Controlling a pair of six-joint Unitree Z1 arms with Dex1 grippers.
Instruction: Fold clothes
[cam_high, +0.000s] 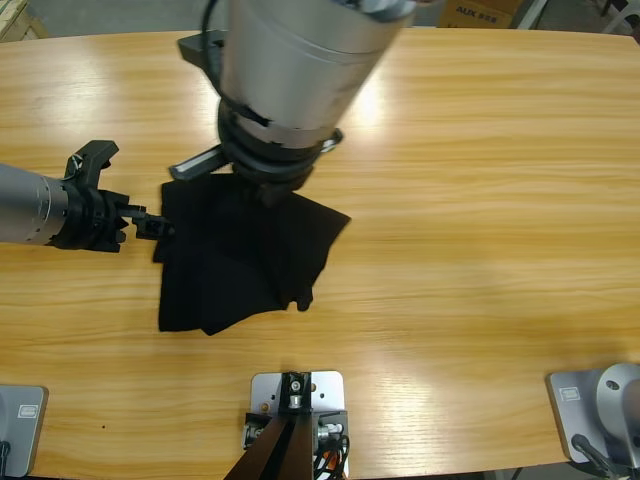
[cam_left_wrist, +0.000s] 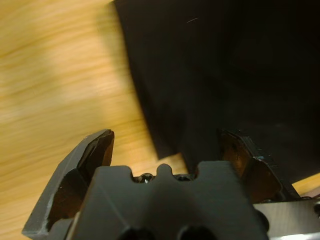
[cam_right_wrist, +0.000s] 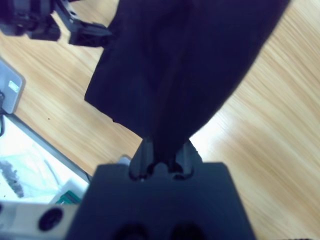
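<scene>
Right gripper (cam_right_wrist: 162, 155) is clamped on a bunched fold of the black polo shirt (cam_right_wrist: 185, 65), the fabric rising from between its narrow jaws and spreading away over the wooden table (cam_right_wrist: 280, 130). Only this wrist view shows that pinch; from above, the big silver arm (cam_high: 300, 60) hides it, coming down from the top onto the shirt's upper edge. Left gripper (cam_left_wrist: 170, 145) stands wide, one jaw over bare wood and the other over the shirt's edge, holding nothing. The high view places the left gripper (cam_high: 150, 222) at the left edge of the shirt (cam_high: 240, 260), which lies folded and rumpled near the table's (cam_high: 480, 200) middle.
</scene>
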